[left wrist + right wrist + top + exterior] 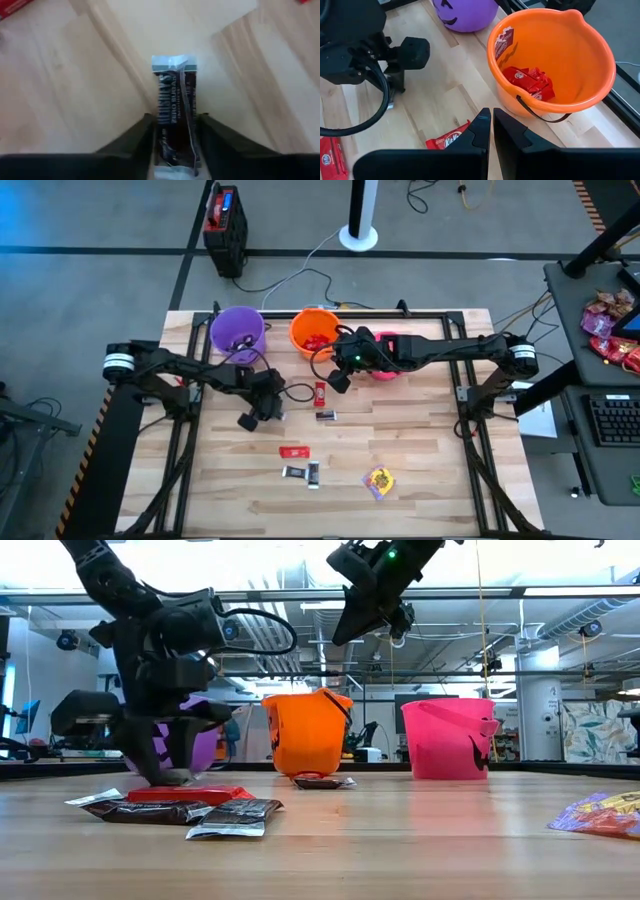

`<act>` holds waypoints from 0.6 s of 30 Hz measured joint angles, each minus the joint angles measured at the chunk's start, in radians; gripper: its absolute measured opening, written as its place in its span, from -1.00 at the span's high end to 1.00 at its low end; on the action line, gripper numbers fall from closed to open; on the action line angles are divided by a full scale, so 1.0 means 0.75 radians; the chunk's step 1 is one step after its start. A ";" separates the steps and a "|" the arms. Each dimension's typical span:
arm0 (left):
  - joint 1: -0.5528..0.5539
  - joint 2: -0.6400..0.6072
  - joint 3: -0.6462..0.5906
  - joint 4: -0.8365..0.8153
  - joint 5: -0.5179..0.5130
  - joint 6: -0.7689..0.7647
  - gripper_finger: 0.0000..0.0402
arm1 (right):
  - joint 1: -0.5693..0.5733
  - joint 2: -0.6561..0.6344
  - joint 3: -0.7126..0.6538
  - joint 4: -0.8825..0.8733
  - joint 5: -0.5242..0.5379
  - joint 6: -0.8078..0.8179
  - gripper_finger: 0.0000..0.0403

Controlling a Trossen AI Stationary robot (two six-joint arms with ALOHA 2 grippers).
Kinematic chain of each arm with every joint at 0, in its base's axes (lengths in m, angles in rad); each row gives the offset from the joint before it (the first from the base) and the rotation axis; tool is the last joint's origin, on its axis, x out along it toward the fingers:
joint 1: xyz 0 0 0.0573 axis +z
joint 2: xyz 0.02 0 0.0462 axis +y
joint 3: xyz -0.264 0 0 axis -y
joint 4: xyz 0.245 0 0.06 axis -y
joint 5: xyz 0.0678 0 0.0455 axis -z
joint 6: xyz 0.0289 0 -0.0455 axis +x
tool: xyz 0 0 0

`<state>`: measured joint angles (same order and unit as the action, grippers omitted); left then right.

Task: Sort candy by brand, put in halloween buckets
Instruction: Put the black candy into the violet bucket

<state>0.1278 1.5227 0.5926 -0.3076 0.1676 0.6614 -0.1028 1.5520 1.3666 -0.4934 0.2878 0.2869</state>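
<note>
Pale wooden plank table [420,480] inside a black metal frame, standing on a grey floor; the low view shows an open workshop behind it with ceiling pipes, glass partitions and desks. A dark case with a red top [224,225] stands on the floor beyond the table, and a side desk with a keyboard [612,420] and a heap of red and pink sweets [610,330] is cut off at the edge of the high view. Three buckets line the far edge: purple bucket [237,332], orange bucket [316,332] holding several red bars, pink bucket [447,736], the last largely hidden under the right arm in the high view. Left gripper [248,420] is down at the tabletop, fingers apart on either side of a dark brown bar [176,112] lying between them; whether they press on it cannot be told. Right gripper [491,131] hangs above the table just in front of the orange bucket, fingers together and holding nothing. Loose candy on the table: a red bar [320,392] near the orange bucket, a dark bar [326,416] just beside it, another red bar [294,452] nearer the front, two dark bars [303,472] close together below that, and a yellow crinkly packet [378,480] well apart toward the right. In the low view the left arm blocks most of the purple bucket, and the yellow packet is cut off at the picture's edge.
</note>
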 joint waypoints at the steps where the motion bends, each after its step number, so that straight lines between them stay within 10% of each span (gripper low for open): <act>1: 0.001 0.000 -0.001 0.011 0.007 -0.009 0.47 | 0.000 0.000 0.000 0.000 0.000 -0.003 0.94; 5: 0.007 -0.021 -0.003 0.051 0.007 -0.094 0.92 | 0.000 0.000 0.000 -0.002 0.000 -0.013 0.94; 18: 0.008 -0.541 0.097 -0.197 0.004 -0.491 0.98 | -0.037 0.000 0.000 0.005 0.001 -0.095 0.94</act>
<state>0.1340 1.1168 0.6651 -0.4554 0.1706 0.2932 -0.1304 1.5520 1.3666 -0.4901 0.2882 0.2157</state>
